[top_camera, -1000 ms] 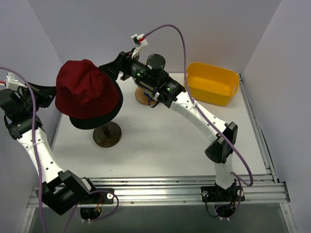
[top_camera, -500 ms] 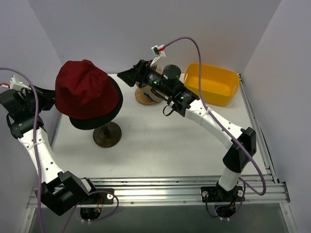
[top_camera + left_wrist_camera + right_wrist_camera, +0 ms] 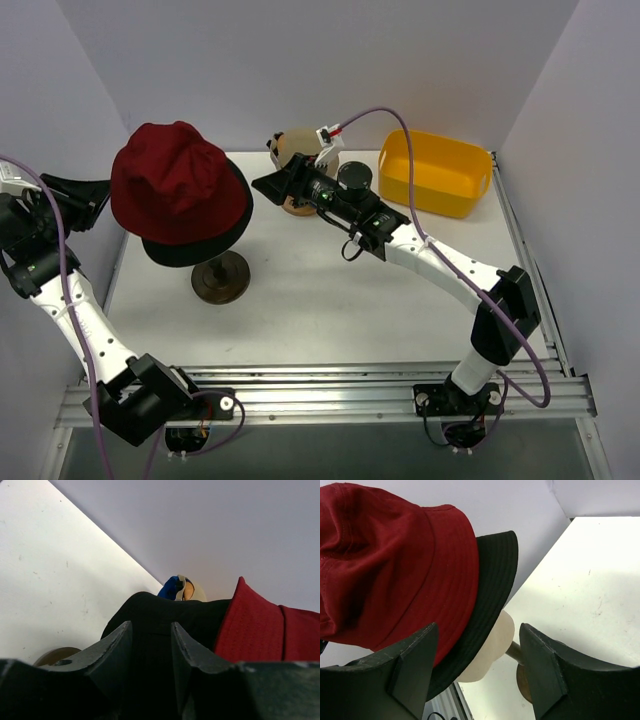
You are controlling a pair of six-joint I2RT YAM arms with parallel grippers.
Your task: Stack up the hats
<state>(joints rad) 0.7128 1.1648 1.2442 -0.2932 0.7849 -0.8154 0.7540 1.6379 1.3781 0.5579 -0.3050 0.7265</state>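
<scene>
The dark red bucket hat [image 3: 175, 180] sits on top of the black bucket hat [image 3: 192, 250], both on the cream mannequin head [image 3: 492, 650] on its wooden stand [image 3: 220, 277]. The red hat [image 3: 395, 565] and the black brim [image 3: 492, 585] fill the left part of the right wrist view. My right gripper [image 3: 266, 185] is open and empty, just right of the hats, jaws wide [image 3: 479, 626]. My left gripper [image 3: 100, 187] is open at the hats' left side, with the black hat [image 3: 150, 610] straight ahead of its jaws [image 3: 151, 624]. The tan cap [image 3: 288, 148] sits on the far stand; the blue cap [image 3: 170, 587] shows beside it.
A yellow bin [image 3: 440, 170] stands at the back right. The far stand's wooden base [image 3: 298, 203] lies under the right arm. White walls close in the left, back and right sides. Metal rails run along the near edge.
My right gripper has drawn back to the right, away from the hats, uncovering the far stand. My left arm has shifted slightly left. The two stacked hats have stayed in place.
</scene>
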